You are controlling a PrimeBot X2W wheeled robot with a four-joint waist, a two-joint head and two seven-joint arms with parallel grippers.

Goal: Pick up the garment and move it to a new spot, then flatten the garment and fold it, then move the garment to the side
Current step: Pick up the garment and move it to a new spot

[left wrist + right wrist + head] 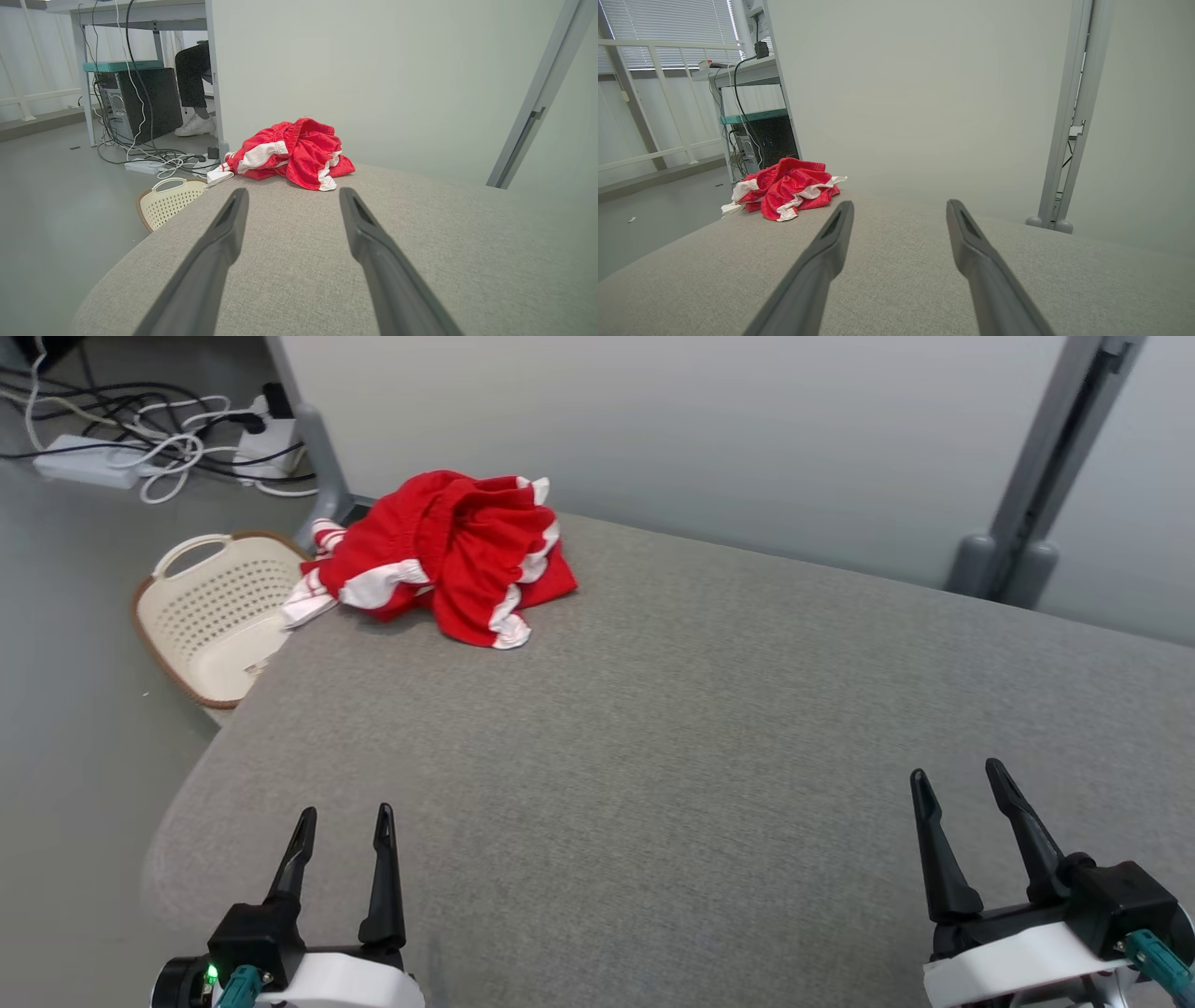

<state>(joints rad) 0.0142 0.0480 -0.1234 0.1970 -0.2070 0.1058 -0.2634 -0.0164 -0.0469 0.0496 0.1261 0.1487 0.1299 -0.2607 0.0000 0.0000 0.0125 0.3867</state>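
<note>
A crumpled red garment (448, 551) with white trim lies in a heap at the far left corner of the grey padded surface (700, 728), partly hanging over its edge. My left gripper (344, 817) is held open at the near left, well short of the garment. My right gripper (957, 779) is open at the near right, far from it. The left wrist view has the garment (294, 154) straight ahead beyond the open left gripper (292, 196). From the right wrist the garment (784, 193) lies ahead to the left of the open right gripper (899, 207).
A cream perforated basket (210, 611) stands on the floor beside the surface's left corner. Cables and power strips (140, 439) lie on the floor behind it. A pale partition wall (700, 420) with grey posts (1027, 523) backs the surface. A person's leg and shoe (196, 121) show under a desk.
</note>
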